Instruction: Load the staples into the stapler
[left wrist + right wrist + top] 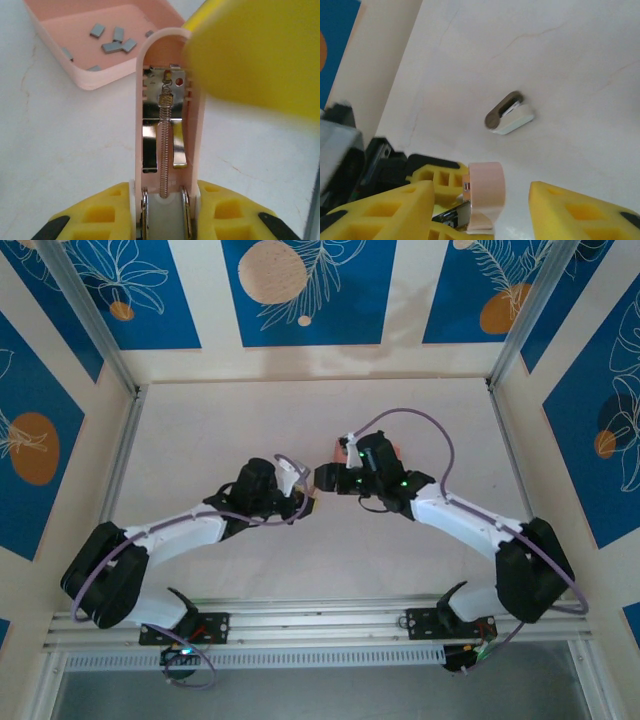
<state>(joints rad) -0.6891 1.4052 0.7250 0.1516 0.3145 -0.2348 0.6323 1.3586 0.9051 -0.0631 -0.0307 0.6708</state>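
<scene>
Left claw (162, 220) is clamped on pink stapler (165, 115), spring (164, 150) exposed; staples (112, 45) are scattered in pink tray (85, 77) just behind; right claw (485, 210) is held open astride stapler tip; white stapler (510, 114) is seen apart on tabletop (570, 60)

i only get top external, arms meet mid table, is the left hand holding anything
observer: yes, the left hand is shut on a pale pink plastic stapler, opened, its coil spring bare
operator: anything to load it with
observer: small grey metal staples lie loose in a shallow pink tray past the stapler's tip
operator: other arm gripping too
observer: no, the right hand is open, its yellow fingers apart either side of the stapler's pink top
</scene>
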